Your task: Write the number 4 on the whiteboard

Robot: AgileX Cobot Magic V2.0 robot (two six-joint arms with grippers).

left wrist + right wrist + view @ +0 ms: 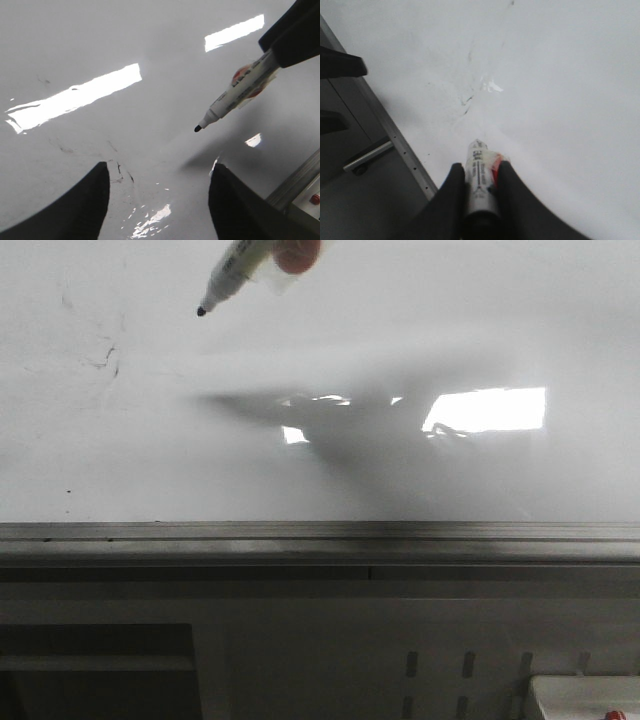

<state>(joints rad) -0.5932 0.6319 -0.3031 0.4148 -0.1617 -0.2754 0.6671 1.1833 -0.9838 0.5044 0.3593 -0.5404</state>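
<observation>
Front view: nearest the camera ran the grey metal edge rail (320,532) of the large glossy white whiteboard (320,470); below the rail sat grey slotted framework. On the board beyond the rail lay a dark arm shadow and a bright rectangular light reflection (487,409). A white marker with a black tip (230,275) hung tilted at the far side of the board, tip clear of the surface, its own shadow lying nearer the rail. Only faint grey-black scratchy strokes (105,358) showed on the board, left of the marker tip; no finished number 4 could be made out.

Left wrist view: the left gripper (159,200) was spread wide, two dark fingers (80,210) apart with bare whiteboard (150,100) between them, holding nothing. Thin faint strokes (120,172) lay just beside one finger. The marker (235,92) hung above the board, tip off the surface, its barrel clamped in the black right gripper (292,32). Rail (295,182) was at the board's edge near the other finger.

Right wrist view: the right gripper (481,185) pinched the marker barrel (480,182) between both black fingers (512,200), a red patch on the label. Faint broken strokes (467,102) lay on the whiteboard (560,100) beyond the marker, near the rail (395,137); whether they formed a digit could not be told.
</observation>
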